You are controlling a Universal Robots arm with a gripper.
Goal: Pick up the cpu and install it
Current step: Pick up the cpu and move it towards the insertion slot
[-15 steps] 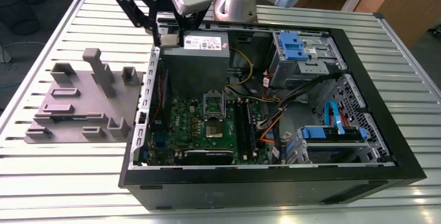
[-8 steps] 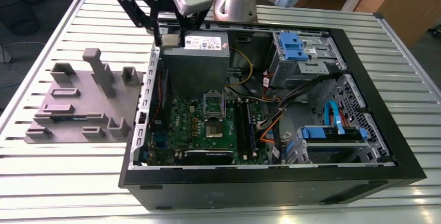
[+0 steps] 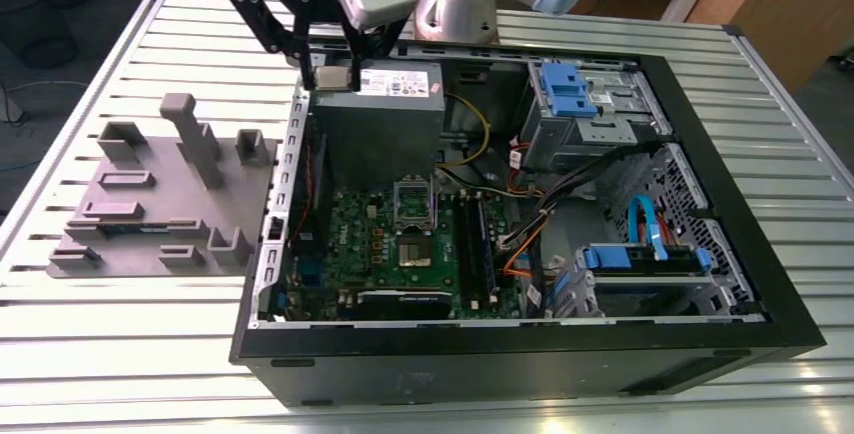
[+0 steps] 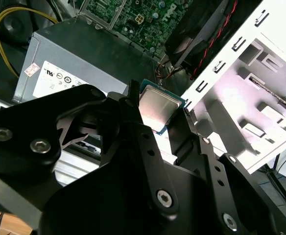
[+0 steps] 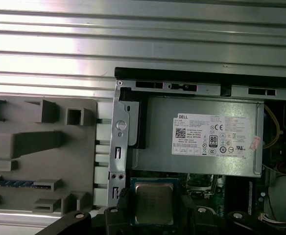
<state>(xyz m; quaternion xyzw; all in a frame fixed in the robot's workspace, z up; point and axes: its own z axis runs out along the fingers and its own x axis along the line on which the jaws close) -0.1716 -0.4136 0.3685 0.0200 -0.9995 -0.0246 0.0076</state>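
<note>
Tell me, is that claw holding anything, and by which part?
Yes: the gripper holds the cpu, pinched by two opposite side edges, its shiny top left uncovered.

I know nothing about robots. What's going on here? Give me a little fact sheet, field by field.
Gripper: the gripper is shut on the cpu
Where: raised over the power supply end of the open computer case
Socket: on the green motherboard inside the case, well apart from the cpu
Install: not yet done
Nearby: grey fixture on the slatted table, at the exterior view's left of the case
</note>
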